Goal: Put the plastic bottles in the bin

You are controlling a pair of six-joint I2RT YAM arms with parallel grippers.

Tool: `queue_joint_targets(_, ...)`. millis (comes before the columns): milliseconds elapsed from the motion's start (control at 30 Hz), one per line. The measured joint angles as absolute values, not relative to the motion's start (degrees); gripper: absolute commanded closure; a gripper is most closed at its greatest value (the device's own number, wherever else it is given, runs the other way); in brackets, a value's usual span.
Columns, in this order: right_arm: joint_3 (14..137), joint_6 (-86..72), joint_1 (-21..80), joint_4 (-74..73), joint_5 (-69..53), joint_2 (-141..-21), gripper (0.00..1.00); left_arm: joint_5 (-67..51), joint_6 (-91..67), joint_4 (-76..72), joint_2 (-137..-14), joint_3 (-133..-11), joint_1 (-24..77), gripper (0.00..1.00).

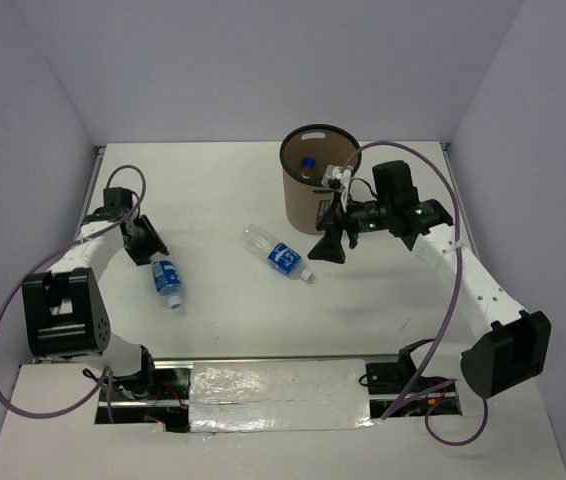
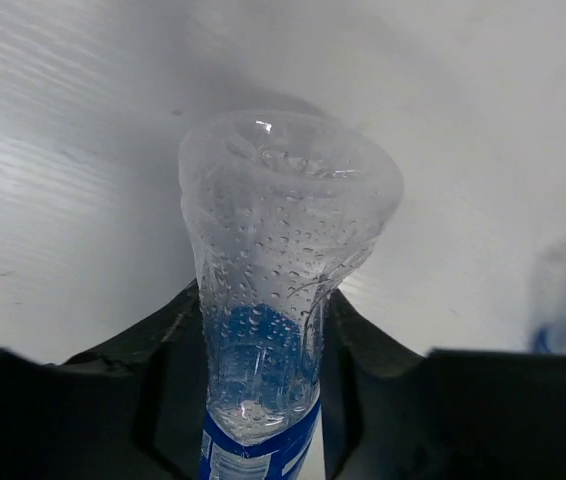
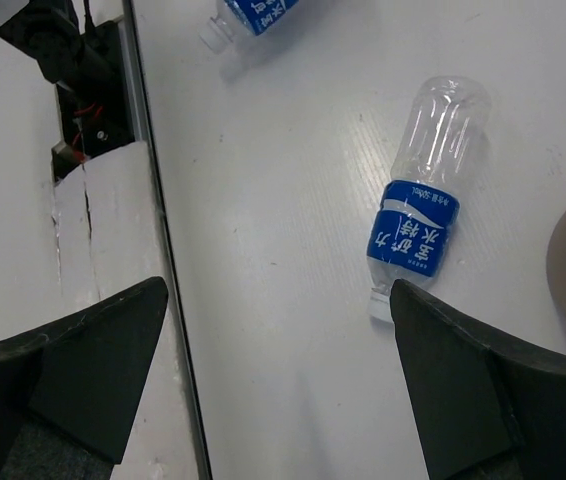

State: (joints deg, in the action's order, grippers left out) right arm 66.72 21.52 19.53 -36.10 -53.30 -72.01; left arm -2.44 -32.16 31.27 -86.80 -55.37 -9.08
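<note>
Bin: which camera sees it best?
Top external: the bin shows nearly whole, mouth and brown wall. Right wrist catches only a brown sliver at the frame's edge. Left wrist misses it.

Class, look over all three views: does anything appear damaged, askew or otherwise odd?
The bottle in the left gripper looks crushed: in the left wrist view its clear wall pinches narrow between the fingers and flares beyond them. Droplets cling inside it.

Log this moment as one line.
left claw: shut on held bottle | right claw: open, beside bin | loose bottle: lying mid-table | bin: blue cap inside
</note>
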Motion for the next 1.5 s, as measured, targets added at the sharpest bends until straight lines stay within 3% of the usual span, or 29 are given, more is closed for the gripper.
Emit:
queue_joint_targets(267,68.9,23.9,19.1,-38.5,-53.7,-69.4,0.00,-17.1,-40.1,19.8,-68.8,-55.4,-0.3,1.00)
queue_joint_targets(433,69.2,19.7,16.6,-34.3,-55.4,-66.4,0.01,-21.4,-45.1,6.2,-67.1,-61.2,9.5,1.00)
queue_joint_targets(633,69.3,14.0,12.1,-28.0,-56.5,-62.0,0.02,-21.9,-47.2,-8.1,-81.0,-79.1,18.1,1.00)
queue_joint_targets(767,69.1,11.2,10.0,-24.8,-56.4,-59.4,0.12,-21.7,-47.3,-12.7,-93.9,-95.3,22.0,1.00)
queue_joint_targets(867,68.6,9.8,8.9,-23.8,-56.4,-58.0,0.30,-21.0,-47.9,-15.7,-102.3,-104.9,23.9,1.00)
queue_joint_targets(967,67.4,8.8,8.1,-23.4,-56.3,-57.5,0.42,-19.1,-46.7,-16.8,-108.3,-110.5,25.4,1.00)
queue_joint_targets(1067,66.2,7.8,7.2,-23.4,-55.9,-57.5,0.42,-16.8,-43.7,-16.3,-112.5,-113.8,26.7,0.99)
queue_joint_targets(1200,65.5,6.9,6.2,-23.2,-54.8,-57.5,0.38,-12.7,-37.8,-13.1,-114.5,-114.2,28.4,0.73)
queue_joint_targets(1333,65.5,7.1,6.1,-23.1,-54.1,-58.3,0.34,-9.6,-33.3,-9.8,-114.6,-114.1,30.1,0.37)
queue_joint_targets(1500,65.7,10.0,6.1,-24.6,-53.5,-62.5,0.31,-8.5,-31.4,-6.1,-114.6,-114.1,31.3,0.21)
